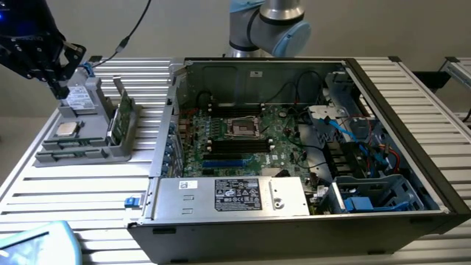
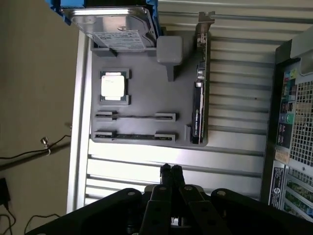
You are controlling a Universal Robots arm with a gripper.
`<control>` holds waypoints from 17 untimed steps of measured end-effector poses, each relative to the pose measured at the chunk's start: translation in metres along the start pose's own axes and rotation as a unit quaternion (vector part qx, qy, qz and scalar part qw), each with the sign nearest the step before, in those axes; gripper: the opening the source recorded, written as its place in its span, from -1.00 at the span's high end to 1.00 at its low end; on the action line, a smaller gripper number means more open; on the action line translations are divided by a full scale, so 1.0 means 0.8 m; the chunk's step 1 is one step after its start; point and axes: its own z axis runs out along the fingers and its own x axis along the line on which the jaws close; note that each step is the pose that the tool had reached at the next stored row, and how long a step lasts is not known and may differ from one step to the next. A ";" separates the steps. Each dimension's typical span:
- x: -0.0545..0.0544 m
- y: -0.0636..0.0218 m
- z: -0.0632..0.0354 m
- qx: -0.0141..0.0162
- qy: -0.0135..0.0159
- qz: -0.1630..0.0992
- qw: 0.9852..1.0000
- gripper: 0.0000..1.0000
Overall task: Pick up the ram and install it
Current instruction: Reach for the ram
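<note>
As claw (image 2: 171, 169) hangs near tray (image 2: 142, 95), pinched closed

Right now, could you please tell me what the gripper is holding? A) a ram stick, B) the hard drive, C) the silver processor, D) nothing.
D: the gripper has its fingers pressed together with nothing between them, while the ram, the processor and the hard drive all sit in the gray tray.
</note>
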 end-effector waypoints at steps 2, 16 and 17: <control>0.002 0.000 0.003 0.001 0.001 -0.006 1.000 0.79; 0.033 0.000 0.027 0.001 0.010 -0.029 1.000 0.79; 0.035 0.000 0.029 0.001 0.011 -0.030 0.999 0.79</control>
